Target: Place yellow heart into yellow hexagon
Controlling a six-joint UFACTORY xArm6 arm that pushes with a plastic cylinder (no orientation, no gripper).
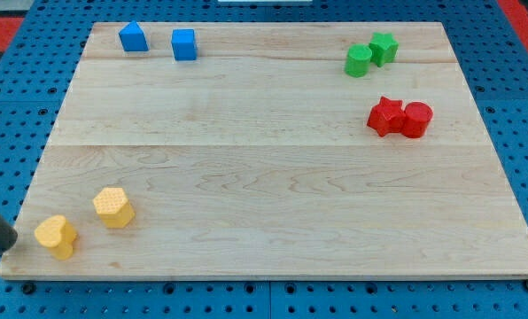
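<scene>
The yellow heart [56, 236] lies near the board's bottom left corner. The yellow hexagon [113, 206] sits just up and to the right of it, with a small gap between them. My tip [9, 245] is at the view's left edge, just left of the yellow heart and a little apart from it.
A blue pointed block [133, 37] and a blue cube [184, 44] sit at the top left. A green cylinder [358, 61] touches a green star [384, 48] at the top right. A red star [386, 116] touches a red cylinder [416, 119] below them. The wooden board [273, 177] ends close to the heart.
</scene>
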